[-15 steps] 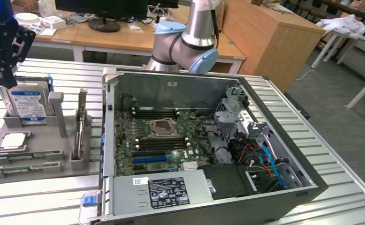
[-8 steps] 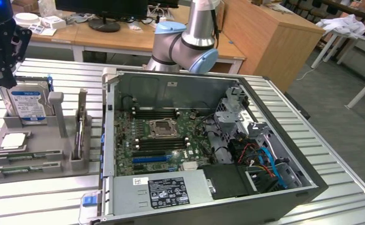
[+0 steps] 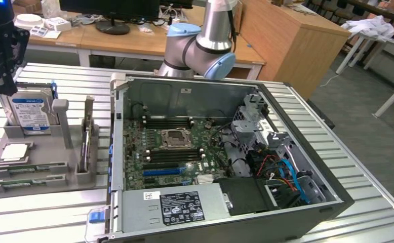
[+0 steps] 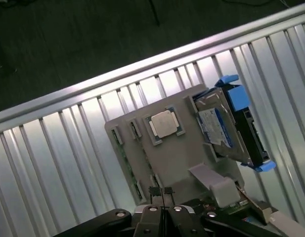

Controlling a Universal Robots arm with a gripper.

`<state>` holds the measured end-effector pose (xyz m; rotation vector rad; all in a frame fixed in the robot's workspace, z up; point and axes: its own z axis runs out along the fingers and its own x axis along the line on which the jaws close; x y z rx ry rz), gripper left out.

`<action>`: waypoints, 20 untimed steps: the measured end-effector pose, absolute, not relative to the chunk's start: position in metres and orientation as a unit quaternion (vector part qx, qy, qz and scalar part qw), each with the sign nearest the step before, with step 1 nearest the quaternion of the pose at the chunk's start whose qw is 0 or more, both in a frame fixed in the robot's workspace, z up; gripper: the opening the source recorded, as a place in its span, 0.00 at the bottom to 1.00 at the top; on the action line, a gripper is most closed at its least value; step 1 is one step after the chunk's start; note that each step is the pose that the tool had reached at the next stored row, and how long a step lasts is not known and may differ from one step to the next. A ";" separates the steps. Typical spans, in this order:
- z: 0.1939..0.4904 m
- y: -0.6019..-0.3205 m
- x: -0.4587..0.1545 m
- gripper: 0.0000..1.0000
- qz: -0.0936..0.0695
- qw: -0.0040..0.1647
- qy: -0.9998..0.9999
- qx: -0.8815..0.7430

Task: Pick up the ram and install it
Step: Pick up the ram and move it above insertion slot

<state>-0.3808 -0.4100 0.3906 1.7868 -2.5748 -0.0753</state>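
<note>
The gripper (image 4: 161, 192), clenched on nothing, hangs above a grey tray (image 3: 45, 152) on the ribbed metal table (image 3: 48, 212). The ram (image 3: 28, 167) lies slotted in that tray. Wooden desks (image 3: 129, 43) stand behind.

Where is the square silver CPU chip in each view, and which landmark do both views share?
Exterior view: the CPU chip lies flat on the grey holder at the exterior view's left, just nearer the camera than the upright hard drive.
Wrist view: the CPU chip lies on the holder's flat face, beside the hard drive.
Shared landmark: the hard drive with its blue label.
</note>
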 end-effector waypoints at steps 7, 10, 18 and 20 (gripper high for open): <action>0.390 -0.410 -0.381 0.11 -0.024 0.005 -0.784 0.621; 0.390 -0.410 -0.381 0.11 -0.024 0.005 -0.766 0.642; 0.390 -0.410 -0.381 0.11 -0.023 0.007 -0.735 0.678; 0.390 -0.410 -0.381 0.11 -0.023 0.007 -0.735 0.678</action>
